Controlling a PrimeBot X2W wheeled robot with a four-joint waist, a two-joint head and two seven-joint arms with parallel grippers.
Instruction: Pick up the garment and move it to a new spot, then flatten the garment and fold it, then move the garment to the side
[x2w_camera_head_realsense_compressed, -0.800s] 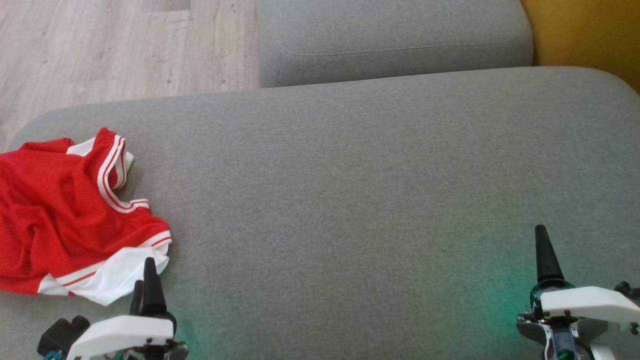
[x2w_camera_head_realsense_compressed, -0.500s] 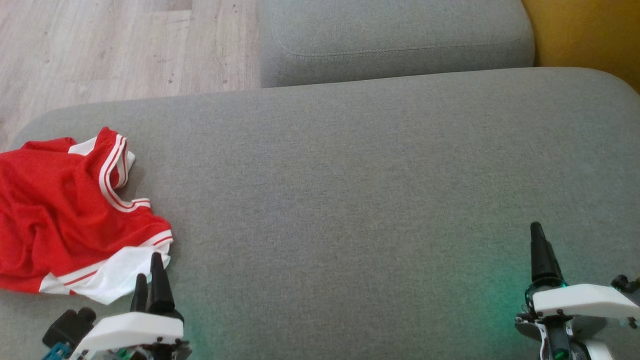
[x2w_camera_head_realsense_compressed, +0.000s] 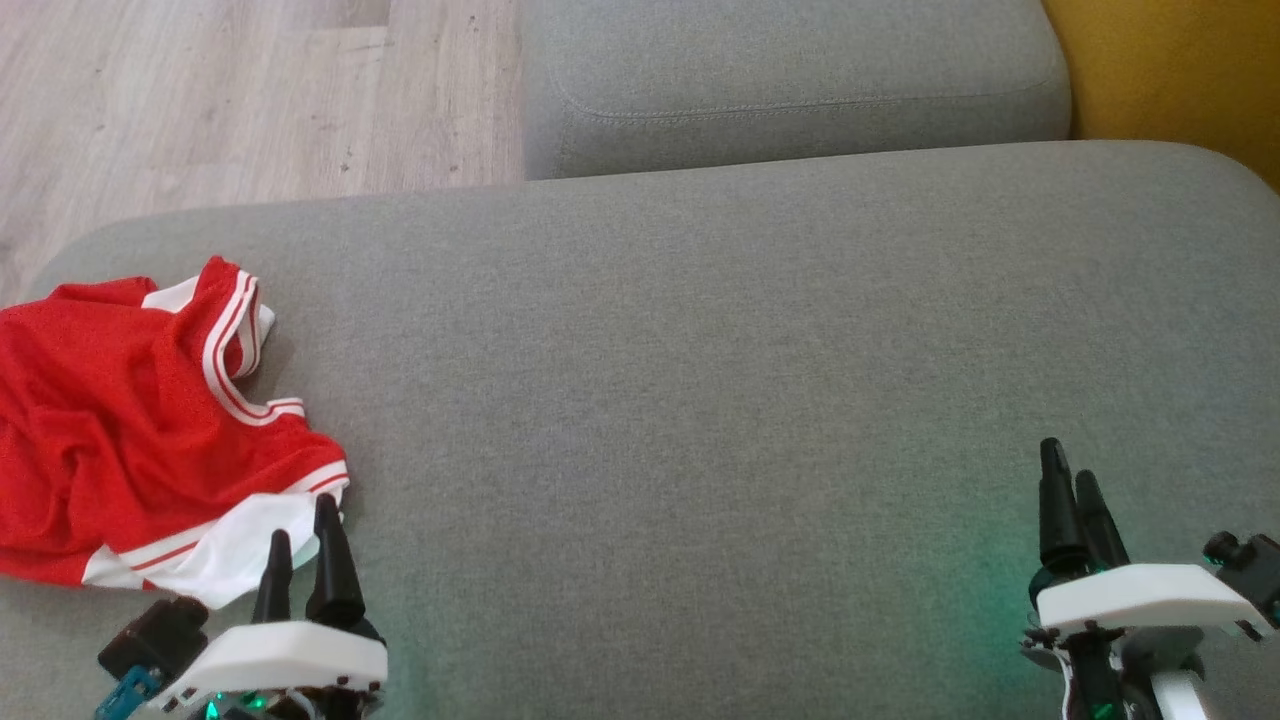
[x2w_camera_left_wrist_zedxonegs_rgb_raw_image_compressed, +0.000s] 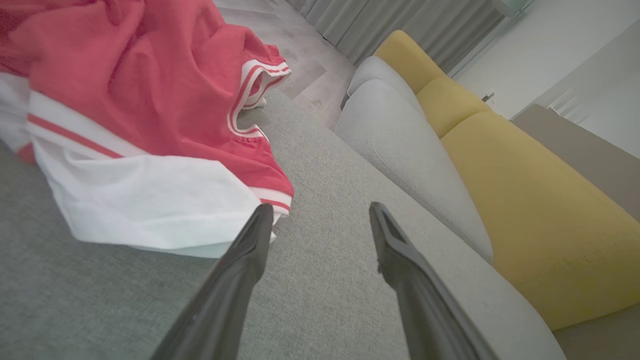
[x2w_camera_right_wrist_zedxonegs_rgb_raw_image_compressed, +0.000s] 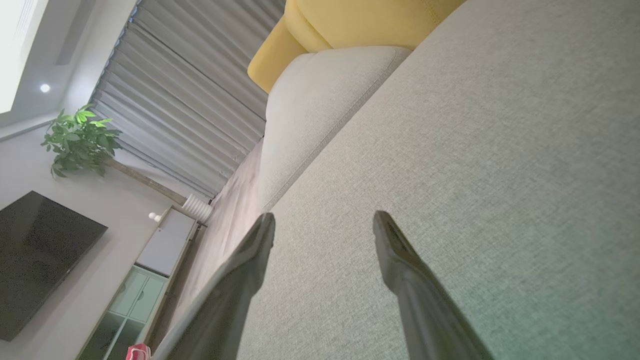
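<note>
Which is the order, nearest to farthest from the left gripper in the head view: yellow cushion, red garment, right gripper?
1. red garment, just beyond the left gripper, at left.
2. right gripper, far across at lower right.
3. yellow cushion, far upper right corner.

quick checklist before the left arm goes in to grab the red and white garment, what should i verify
1. Left gripper open: ok, fingers spread, nothing between them.
2. Right gripper open and empty: ok.
3. Garment free to lift: ok, crumpled at the left end of the grey cushion, nothing on it.
4. Left gripper lined up on cloth: not ok, one finger at the white hem edge, gap over bare cushion.
5. Finger touching the hem: cannot tell.
6. Room for a new spot: ok, bare cushion stretches wide to the garment's right.
</note>
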